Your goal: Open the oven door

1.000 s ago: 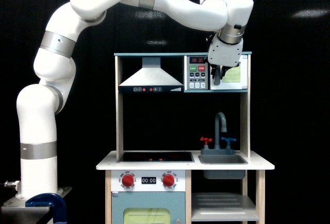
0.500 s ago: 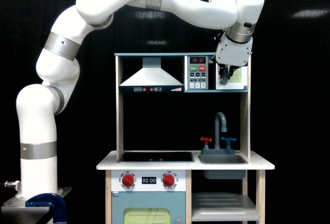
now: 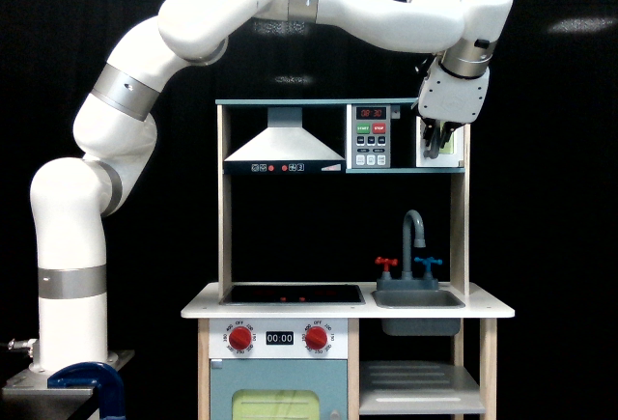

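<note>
A smooth white arm (image 3: 290, 14) with brushed silver bands at its joints rises from a clamped base at 8 o'clock in the exterior view, bends up through a fat elbow, sweeps flat across the top and turns down at 1 o'clock, where its wrist drops toward the toy kitchen (image 3: 343, 246). The kitchen is a boxy piece of pale wood posts and white shelves with blue-grey trim: a grey wedge-shaped hood (image 3: 282, 140) hangs under the top shelf, and at its 3 o'clock sits the small microwave oven, whose control panel (image 3: 371, 136) shows a red display above green, red and pale keys. The oven door (image 3: 436, 145), white-framed with a pale yellow-green window, stands at the microwave's 3 o'clock end, swung part-way out though most of its width still faces the camera; its long axis runs vertical and its face is turned partly toward the exterior view's right. The gripper (image 3: 439, 138) hangs nose-down right at that door, its dark fingers overlapping the frame, but whether they are closed on the handle or merely beside it cannot be told. Below, a curved grey tap (image 3: 413, 232) with red and blue valves stands over a grey sink (image 3: 417, 299), at 3 o'clock of a glossy black hob (image 3: 290, 294) with red knobs (image 3: 239, 339) under it.
</note>
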Motion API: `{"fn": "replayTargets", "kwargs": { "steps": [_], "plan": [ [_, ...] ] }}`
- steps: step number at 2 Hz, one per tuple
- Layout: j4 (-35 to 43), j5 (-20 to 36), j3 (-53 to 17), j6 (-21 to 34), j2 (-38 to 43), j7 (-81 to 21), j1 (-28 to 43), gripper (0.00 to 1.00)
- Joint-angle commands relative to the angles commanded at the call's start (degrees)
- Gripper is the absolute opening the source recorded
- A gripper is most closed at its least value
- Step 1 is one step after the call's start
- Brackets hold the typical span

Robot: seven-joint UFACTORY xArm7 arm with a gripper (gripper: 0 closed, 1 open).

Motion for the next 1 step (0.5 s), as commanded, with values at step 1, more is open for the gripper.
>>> {"fn": "replayTargets", "kwargs": {
  "steps": [1],
  "plan": [
    [3.17,-0.61,0.72,1.03,2.09,0.57,-0.80,0.00]
  ]
}}
